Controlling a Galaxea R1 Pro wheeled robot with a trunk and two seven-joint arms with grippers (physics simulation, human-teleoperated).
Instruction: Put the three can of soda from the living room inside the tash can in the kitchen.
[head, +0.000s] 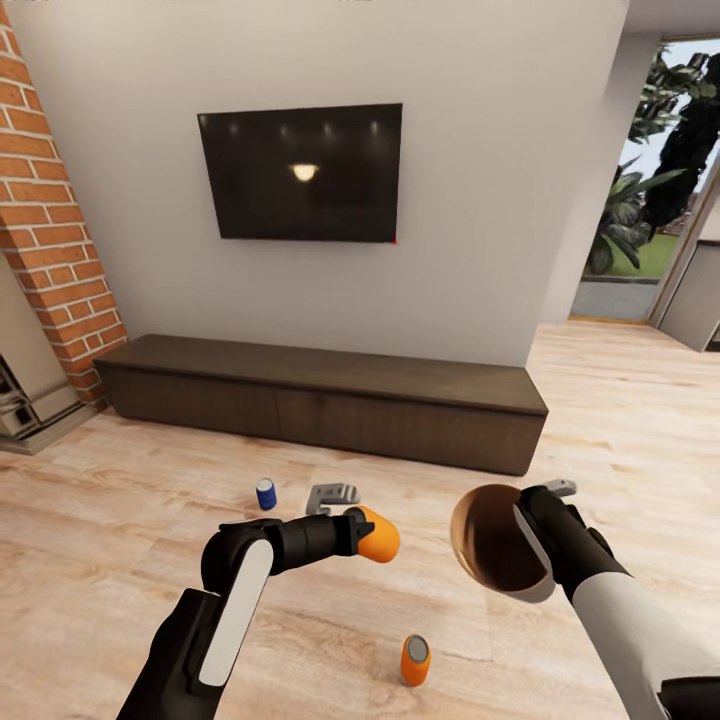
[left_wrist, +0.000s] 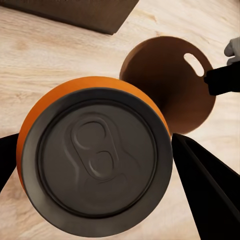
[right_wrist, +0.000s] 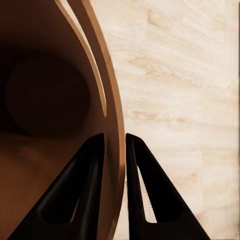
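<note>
- Light wood planks make up the floor (head: 120, 500) of the living room, running up to a pale wall.
- A black TV (head: 300, 172) hangs on that wall, with a brick column (head: 50, 250) at the left side of the head view.
- Below the TV, a long low dark-wood cabinet (head: 320, 395) stands against the wall.
- The trash can (head: 497, 540), brown inside, is tipped so its mouth faces the left arm; the right gripper (right_wrist: 115, 145) is clamped on its rim, one finger inside the wall and one outside, beside the handle cut-out (left_wrist: 194, 64).
- The left gripper (head: 375, 533) is closed on an orange soda can (left_wrist: 95, 155), held above the floor just beside the bin's open mouth; the wrist view looks onto the can's grey top and pull tab, with dark fingers (left_wrist: 210, 195) at either side.
- A second orange can (head: 415, 660) stands upright on the floor below the two grippers in the head view.
- A dark blue can (head: 266, 494) with a white band stands upright on the floor in front of the cabinet, near a grey object lying there.
</note>
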